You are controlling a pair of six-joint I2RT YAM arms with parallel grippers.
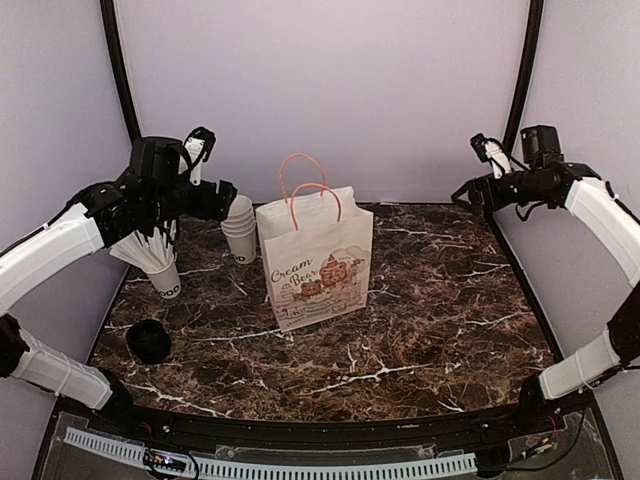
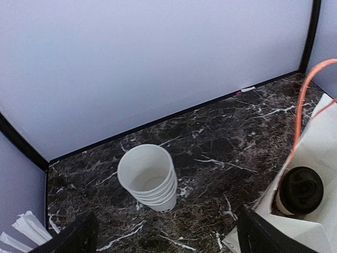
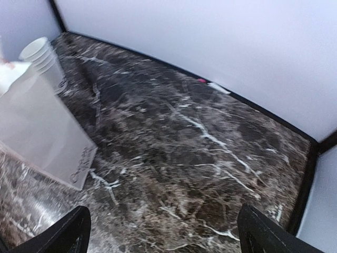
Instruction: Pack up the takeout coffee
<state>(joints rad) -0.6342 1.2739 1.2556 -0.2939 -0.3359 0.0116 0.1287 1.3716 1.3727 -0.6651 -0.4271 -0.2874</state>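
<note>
Marbled surface carried a paper bag with the coffee cup inside, right of the left hand; both that and the right hand gaped wide, empty.

Lidded takeout coffee upright in bag

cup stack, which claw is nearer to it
Left. The left claw hovers close beside the cup stack; the right claw is far across the table, beyond the paper bag.

Takeout coffee was seen upright inside paper bag; nested cup stack was set on table nearby.
</note>
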